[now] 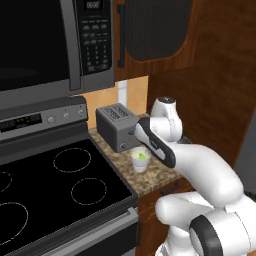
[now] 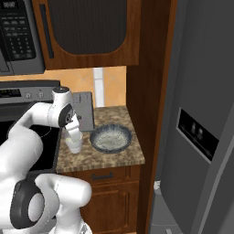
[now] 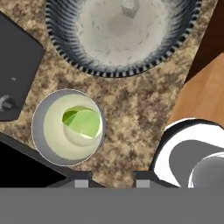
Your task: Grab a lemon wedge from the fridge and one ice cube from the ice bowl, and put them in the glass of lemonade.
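Lemon wedge (image 3: 81, 122) inside glass of lemonade (image 3: 68, 127).

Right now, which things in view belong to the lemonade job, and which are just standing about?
Part of the job:
- glass of lemonade, on the counter
- lemon wedge, already lying in the glass
- ice bowl, beside the glass
- ice cube, in the bowl
- fridge, a door open

Just standing about:
- toaster
- stove
- microwave
- upper cabinet

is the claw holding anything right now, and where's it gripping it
Nothing is held. The claw hovers with a bare gap between its tips, and the lemon wedge already lies in the glass of lemonade.
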Tool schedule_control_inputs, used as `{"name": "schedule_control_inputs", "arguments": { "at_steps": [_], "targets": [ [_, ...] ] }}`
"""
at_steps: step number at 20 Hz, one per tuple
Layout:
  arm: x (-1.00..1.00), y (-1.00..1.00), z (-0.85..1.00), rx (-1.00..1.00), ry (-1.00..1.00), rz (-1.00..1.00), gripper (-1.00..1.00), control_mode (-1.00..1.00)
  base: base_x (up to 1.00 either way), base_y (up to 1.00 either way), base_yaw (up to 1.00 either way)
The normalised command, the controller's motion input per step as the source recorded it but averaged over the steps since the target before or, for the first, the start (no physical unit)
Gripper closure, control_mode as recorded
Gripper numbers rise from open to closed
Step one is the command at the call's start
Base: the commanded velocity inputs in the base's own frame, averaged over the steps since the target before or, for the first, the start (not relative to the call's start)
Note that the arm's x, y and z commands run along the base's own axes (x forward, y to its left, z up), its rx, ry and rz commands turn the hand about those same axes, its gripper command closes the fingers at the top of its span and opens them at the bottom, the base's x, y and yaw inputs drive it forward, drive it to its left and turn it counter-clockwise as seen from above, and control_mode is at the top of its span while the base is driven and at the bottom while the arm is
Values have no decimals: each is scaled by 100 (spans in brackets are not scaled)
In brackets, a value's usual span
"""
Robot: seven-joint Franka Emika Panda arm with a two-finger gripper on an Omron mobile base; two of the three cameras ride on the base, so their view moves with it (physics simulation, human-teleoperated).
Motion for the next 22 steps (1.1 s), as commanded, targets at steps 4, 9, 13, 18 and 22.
{"name": "schedule_control_inputs", "arguments": {
  "at_steps": [4,9,13,18,22],
  "targets": [
    [65,24,-37,-1,1,0,100,-100,0,0,0],
    [66,19,-34,-1,0,0,100,-100,0,0,0],
    [22,0,-26,0,1,0,100,-100,0,0,0],
    [11,0,-29,0,0,0,100,-100,0,0,0],
    [2,0,-7,0,0,0,100,-100,0,0,0]
  ]
}}
